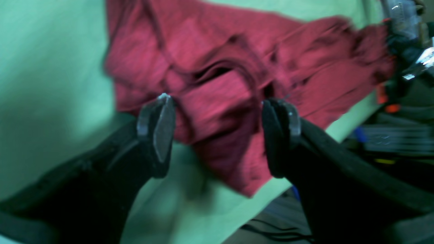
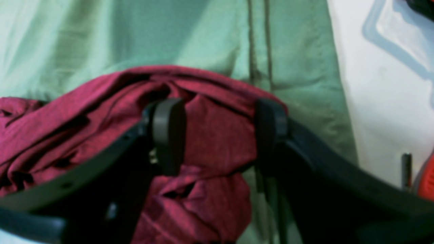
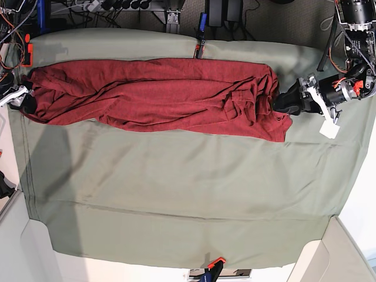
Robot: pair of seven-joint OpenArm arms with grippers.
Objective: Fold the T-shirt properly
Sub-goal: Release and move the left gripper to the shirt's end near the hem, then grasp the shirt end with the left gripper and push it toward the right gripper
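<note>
The dark red T-shirt (image 3: 158, 94) lies bunched in a long, wrinkled band across the far part of the sage-green table cloth (image 3: 176, 188). My left gripper (image 1: 218, 101) is open, its jaws wide apart over the crumpled end of the shirt (image 1: 217, 98); in the base view it (image 3: 279, 104) sits at the shirt's right end. My right gripper (image 2: 220, 132) is open with a bunch of the shirt (image 2: 217, 135) between its fingers (image 2: 168, 132); in the base view it (image 3: 22, 98) is at the shirt's left end.
The table cloth's edge (image 1: 271, 193) runs close under the left gripper, with cables and dark gear (image 1: 390, 135) beyond it. A white surface (image 2: 383, 84) lies past the cloth's seam by the right gripper. Clamps (image 3: 200, 50) hold the cloth at the far edge.
</note>
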